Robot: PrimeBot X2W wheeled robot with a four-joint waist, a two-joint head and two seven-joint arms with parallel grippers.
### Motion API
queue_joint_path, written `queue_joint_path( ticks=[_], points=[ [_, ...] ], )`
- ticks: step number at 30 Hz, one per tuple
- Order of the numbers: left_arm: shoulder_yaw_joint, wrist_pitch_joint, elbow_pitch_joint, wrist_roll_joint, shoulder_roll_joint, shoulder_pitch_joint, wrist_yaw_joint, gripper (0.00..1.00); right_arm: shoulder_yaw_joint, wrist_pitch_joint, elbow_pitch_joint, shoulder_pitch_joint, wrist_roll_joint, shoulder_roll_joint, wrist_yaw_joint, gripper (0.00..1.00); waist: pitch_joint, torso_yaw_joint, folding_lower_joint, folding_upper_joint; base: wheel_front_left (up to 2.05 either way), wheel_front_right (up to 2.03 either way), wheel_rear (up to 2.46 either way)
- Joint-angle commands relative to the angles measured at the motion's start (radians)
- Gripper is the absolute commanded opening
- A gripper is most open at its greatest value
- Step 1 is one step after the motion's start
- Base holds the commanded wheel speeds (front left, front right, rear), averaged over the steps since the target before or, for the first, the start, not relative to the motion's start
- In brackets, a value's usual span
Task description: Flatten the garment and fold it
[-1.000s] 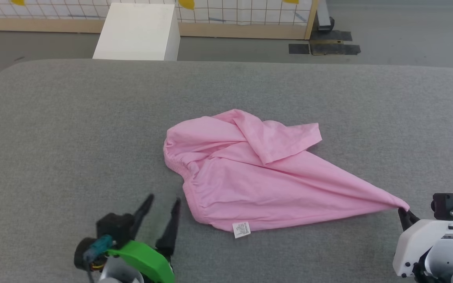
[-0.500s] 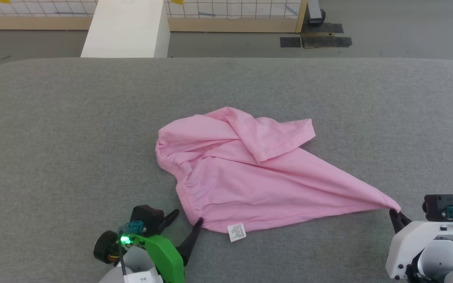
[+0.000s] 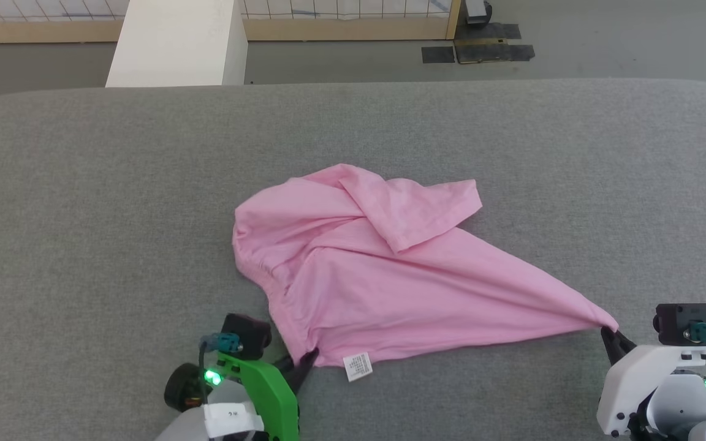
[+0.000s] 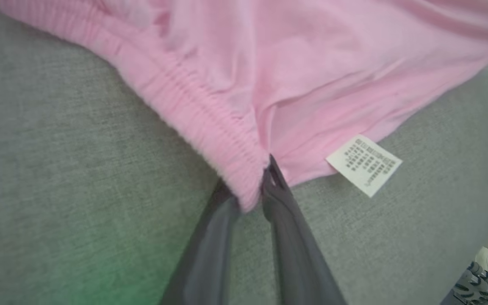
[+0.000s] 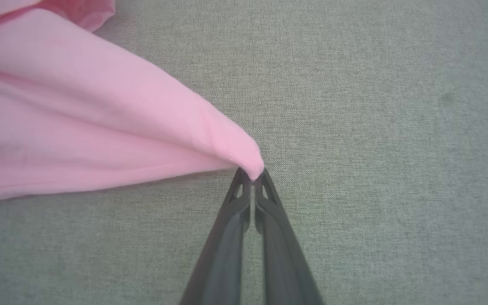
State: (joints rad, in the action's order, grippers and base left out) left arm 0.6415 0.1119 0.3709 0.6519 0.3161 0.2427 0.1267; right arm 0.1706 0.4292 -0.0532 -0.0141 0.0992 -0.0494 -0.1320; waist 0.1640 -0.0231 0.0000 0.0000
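Left of left end effector (image 3: 301, 361) – bare grey bench (image 3: 83, 196), free passage. Ahead and to its right – garment (image 3: 377, 275) lies heaped, folded flap on top; care label (image 3: 358, 366) just beside tips. Between it and right end effector (image 3: 609, 335), near-side strip of bench free. Right of right end effector, bench free. White box (image 3: 175, 43) beyond far bench edge, well apart.

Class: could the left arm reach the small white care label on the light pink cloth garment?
Probably yes: the small white care label lies bare beside the left gripper, nothing between; but that gripper is clamped on the light pink garment.
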Motion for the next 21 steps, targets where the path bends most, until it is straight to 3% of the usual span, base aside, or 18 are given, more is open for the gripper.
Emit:
queue_joint_path(
  ticks=[1,7,13,18,21],
  points=[
    [0.026,0.027,0.014,0.012,0.005,-0.016,0.004,0.00,0.000,-0.010,-0.001,0.005,0.009,-0.001,0.001,0.00,-0.002,0.002,0.0000,0.0000,0.00,0.00,0.00],
    [-0.008,0.007,-0.052,0.065,0.024,-0.014,0.000,0.00,0.005,-0.017,0.019,0.012,0.031,-0.001,0.001,0.00,-0.019,0.007,0.0000,0.0000,0.00,0.00,0.00],
    [-0.112,-0.018,-0.275,0.182,0.044,-0.013,-0.001,0.00,-0.013,0.023,0.133,0.032,0.056,-0.001,0.001,0.00,-0.033,0.011,0.0000,0.0000,0.00,0.00,0.00],
    [-0.182,0.064,-0.484,0.272,0.123,0.065,0.001,0.00,-0.106,0.136,0.287,0.150,0.021,-0.003,0.001,0.00,-0.013,0.005,0.0000,0.0000,0.00,0.00,0.00],
    [-0.218,0.152,-0.556,0.347,0.167,0.160,0.002,0.00,-0.184,0.213,0.332,0.289,0.014,-0.048,0.001,0.00,0.021,-0.003,0.0000,0.0000,0.00,0.00,0.00]
  ],
)
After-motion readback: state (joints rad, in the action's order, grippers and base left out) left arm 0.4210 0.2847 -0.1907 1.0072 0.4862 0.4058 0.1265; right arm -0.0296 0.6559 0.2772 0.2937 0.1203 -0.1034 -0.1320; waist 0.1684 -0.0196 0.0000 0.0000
